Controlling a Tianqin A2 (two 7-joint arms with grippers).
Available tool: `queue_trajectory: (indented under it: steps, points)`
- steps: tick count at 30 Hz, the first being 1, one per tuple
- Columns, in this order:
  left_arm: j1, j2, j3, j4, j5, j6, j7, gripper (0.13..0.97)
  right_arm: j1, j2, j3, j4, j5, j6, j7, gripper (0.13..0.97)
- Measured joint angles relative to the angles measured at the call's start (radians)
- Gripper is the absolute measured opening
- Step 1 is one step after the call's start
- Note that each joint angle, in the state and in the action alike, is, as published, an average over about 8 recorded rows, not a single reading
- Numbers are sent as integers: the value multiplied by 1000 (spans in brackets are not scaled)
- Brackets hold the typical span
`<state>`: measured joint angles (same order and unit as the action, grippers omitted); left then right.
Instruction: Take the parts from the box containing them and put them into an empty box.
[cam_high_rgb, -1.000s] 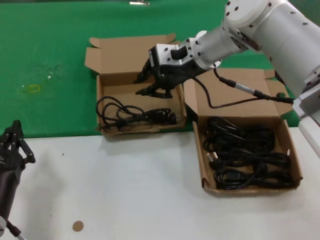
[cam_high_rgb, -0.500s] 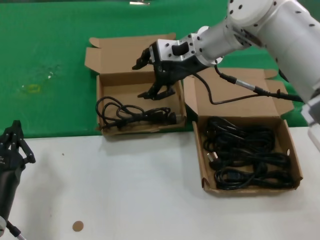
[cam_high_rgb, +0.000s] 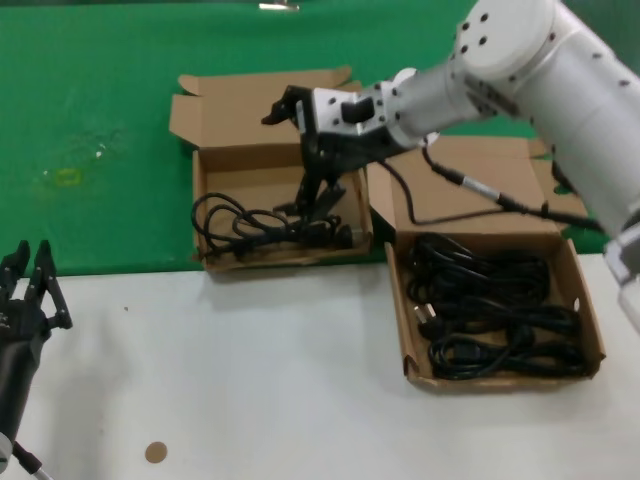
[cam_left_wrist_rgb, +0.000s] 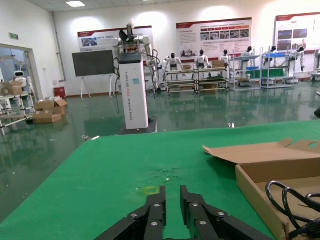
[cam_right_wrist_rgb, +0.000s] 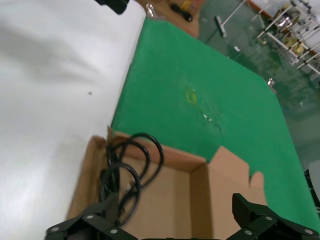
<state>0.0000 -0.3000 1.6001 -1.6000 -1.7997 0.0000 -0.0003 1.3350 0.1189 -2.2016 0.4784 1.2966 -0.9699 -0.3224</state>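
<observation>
Now the right gripper hangs over the squarer cardboard box, jaws spread wide above one coiled black cable. More cables fill the longer box. They look light, floppy and tangle-prone; pinch a bundled coil mid-loop. The left gripper waits, fingers nearly closed.

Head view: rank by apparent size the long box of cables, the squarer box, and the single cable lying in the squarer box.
1. Long box of cables
2. Squarer box, close behind; it sits farther from the camera, so the ranking is unsure
3. Single cable, clearly smallest
</observation>
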Motion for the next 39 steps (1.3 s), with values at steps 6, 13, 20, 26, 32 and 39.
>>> queue_trajectory:
  steps: [6, 13, 20, 26, 32, 39]
  points:
    - [0, 0, 0, 0, 0, 0, 0, 219, -95, 13, 43, 79, 36, 69, 23, 798]
    - [0, 0, 0, 0, 0, 0, 0, 312, -223, 30, 100, 187, 84, 162, 54, 887]
    - [0, 0, 0, 0, 0, 0, 0, 413, -351, 48, 158, 295, 132, 255, 85, 941]
    - [0, 0, 0, 0, 0, 0, 0, 525, -463, 63, 209, 389, 175, 337, 112, 965]
    - [0, 0, 0, 0, 0, 0, 0, 660, -575, 78, 259, 483, 217, 418, 139, 965]
    - [0, 0, 0, 0, 0, 0, 0, 819, -705, 96, 318, 593, 266, 512, 170, 966]
